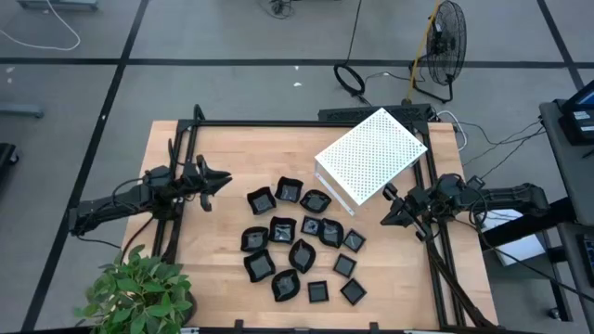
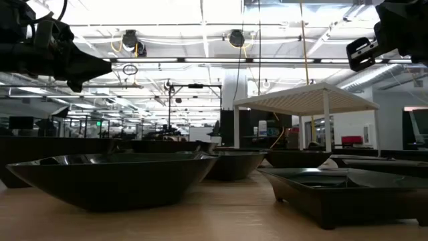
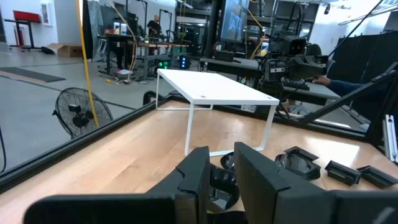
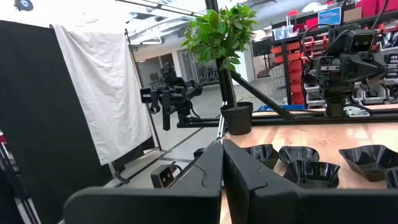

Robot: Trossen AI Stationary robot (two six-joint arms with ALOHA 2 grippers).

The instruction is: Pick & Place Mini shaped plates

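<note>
The mini shaped plates (image 1: 297,243) lie scattered in a loose cluster on the middle of the wooden surface (image 1: 223,269), near its front edge, just in front of the white perforated rack (image 1: 371,154) that stands tilted toward the back right. The left pincer (image 1: 223,179) hangs above the surface's left side with its fingers slightly parted and nothing between them. The right pincer (image 1: 388,215) hangs beside the rack's front right corner, fingers pressed together and empty.
</note>
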